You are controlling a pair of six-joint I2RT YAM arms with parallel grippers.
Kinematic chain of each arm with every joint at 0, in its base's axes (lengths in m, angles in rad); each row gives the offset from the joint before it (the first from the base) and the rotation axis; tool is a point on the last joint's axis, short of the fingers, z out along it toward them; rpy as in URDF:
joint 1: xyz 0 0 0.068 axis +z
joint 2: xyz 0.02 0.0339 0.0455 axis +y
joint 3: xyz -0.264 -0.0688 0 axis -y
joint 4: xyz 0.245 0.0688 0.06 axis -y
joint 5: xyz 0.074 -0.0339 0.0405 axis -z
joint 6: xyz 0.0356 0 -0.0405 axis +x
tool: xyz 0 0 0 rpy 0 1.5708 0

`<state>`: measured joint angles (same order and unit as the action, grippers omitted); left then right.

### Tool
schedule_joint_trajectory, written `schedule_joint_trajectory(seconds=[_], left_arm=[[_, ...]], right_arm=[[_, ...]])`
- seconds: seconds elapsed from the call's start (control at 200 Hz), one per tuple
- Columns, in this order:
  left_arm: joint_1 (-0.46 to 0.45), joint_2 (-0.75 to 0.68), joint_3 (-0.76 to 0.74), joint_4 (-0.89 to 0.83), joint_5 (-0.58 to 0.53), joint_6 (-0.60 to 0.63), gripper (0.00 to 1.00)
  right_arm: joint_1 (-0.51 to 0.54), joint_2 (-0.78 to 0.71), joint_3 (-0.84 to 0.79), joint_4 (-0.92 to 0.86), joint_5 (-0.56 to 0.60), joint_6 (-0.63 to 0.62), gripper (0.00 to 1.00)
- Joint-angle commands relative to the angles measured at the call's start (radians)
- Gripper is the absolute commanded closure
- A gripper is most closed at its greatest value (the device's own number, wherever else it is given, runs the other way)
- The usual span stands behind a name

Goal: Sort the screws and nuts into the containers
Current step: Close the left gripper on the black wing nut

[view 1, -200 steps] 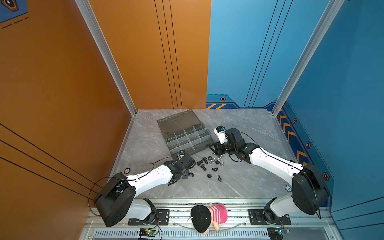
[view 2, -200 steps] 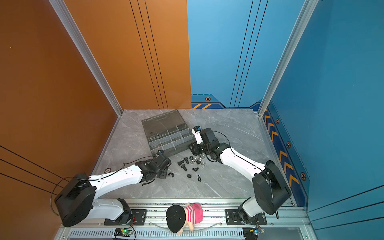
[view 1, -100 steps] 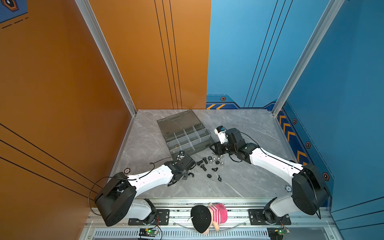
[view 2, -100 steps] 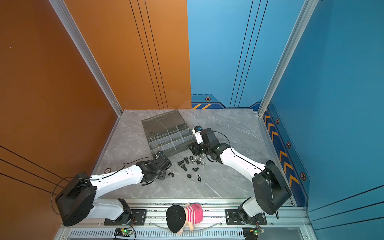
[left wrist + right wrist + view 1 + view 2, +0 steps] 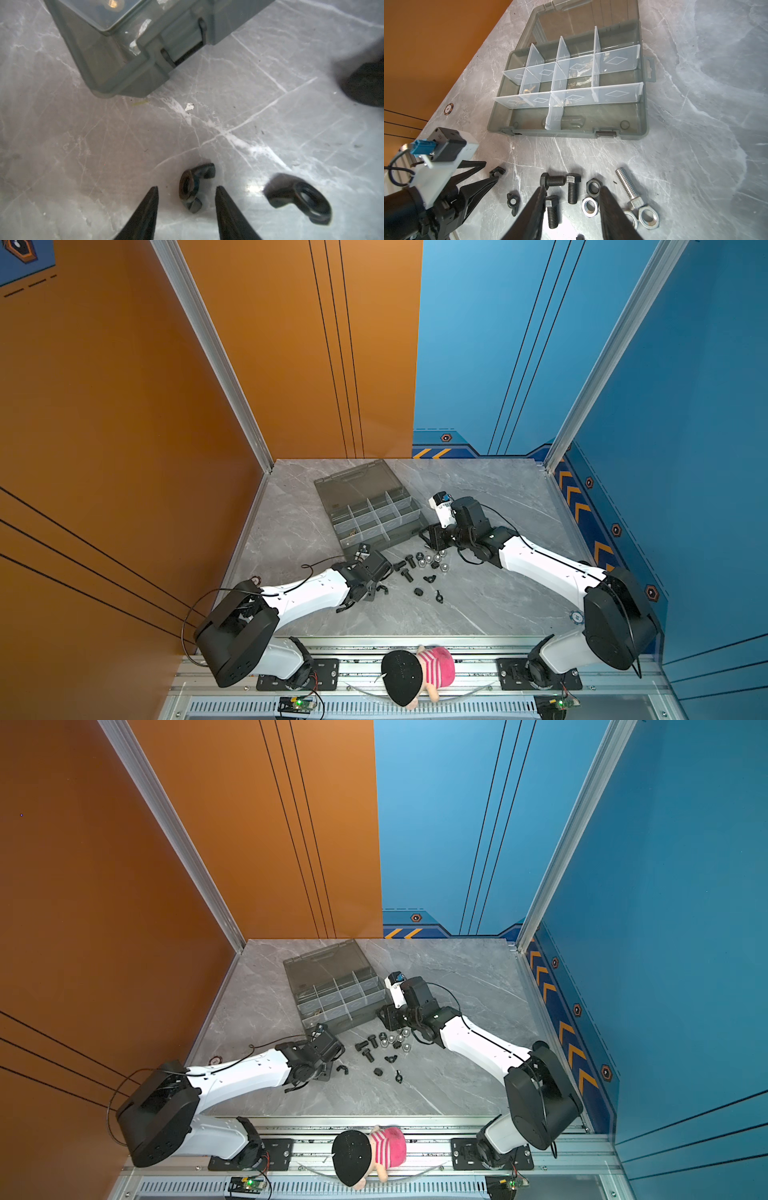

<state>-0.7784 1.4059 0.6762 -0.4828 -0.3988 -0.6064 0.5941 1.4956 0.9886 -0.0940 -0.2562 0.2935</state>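
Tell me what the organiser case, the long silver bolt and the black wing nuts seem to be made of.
Organiser case: smoky translucent plastic; light passes through its walls. Long silver bolt: probably bright plated steel, shiny threads. Black wing nuts: likely metal with dark matte coating; plastic cannot be excluded.

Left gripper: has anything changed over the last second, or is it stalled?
The left gripper has narrowed its jaws around the black wing nut lying between them, not yet gripped. The arm barely shifted. Nothing was taken or released. The right gripper, open over the bolts and nuts, and the case stayed put.
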Motion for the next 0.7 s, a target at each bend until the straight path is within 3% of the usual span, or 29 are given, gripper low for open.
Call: schedule_joint_trajectory(seconds=[0.0,0.696], left_arm=[[-0.009,0.021,0.022,-0.013,0.013,-0.004,0.53],[0.008,0.081,0.044,0.007,0.023,0.005,0.60]], right_arm=[[-0.008,-0.009,-0.008,0.010,0.022,0.017,0.55],[-0.008,0.029,0.003,0.013,0.011,0.021,0.55]])
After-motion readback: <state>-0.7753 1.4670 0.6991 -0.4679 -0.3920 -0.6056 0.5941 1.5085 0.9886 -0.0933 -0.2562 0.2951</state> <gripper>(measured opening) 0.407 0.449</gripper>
